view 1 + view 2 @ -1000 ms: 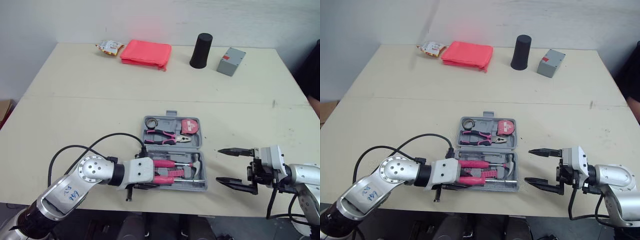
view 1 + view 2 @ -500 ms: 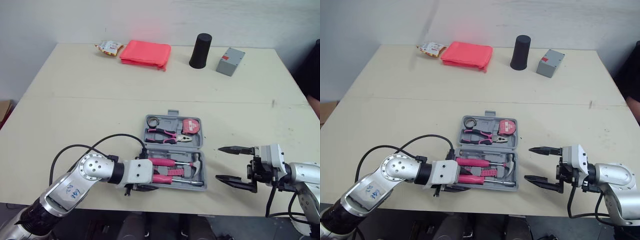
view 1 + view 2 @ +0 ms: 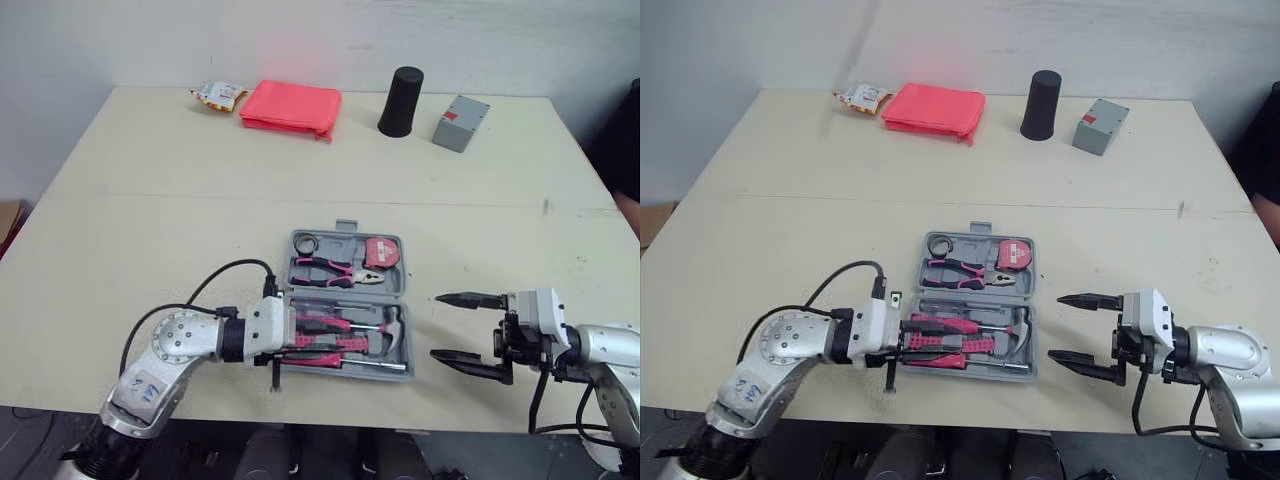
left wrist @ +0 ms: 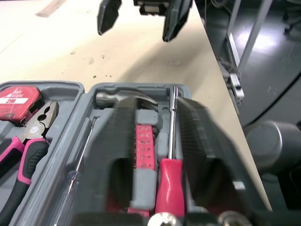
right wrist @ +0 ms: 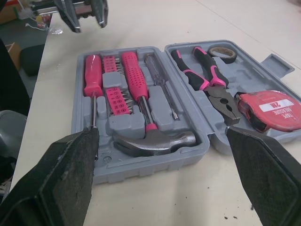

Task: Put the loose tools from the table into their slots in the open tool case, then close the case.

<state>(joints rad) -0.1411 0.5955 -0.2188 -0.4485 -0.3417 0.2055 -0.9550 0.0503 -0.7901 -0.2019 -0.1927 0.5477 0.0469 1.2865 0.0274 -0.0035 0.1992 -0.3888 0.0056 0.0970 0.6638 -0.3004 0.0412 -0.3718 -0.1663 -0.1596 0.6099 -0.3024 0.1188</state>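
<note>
Case (image 3: pixel 345 229) lies open nr front edge of tabletop (image 3: pixel 150 230), centre. Pliers (image 3: pixel 330 270) & tape measure (image 3: pixel 380 253) sit in far half, hammer (image 3: pixel 393 325) in near half. L claw (image 4: pixel 155 110) over near half, fingers apart astride red screwdriver (image 4: pixel 170 174), no clear grip. R claw (image 3: pixel 436 326) just right of case, spread wide, empty.

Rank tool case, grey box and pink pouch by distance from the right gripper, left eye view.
1. Tool case, just left of the right gripper.
2. Grey box, far right side.
3. Pink pouch, far side, left of centre.
</note>
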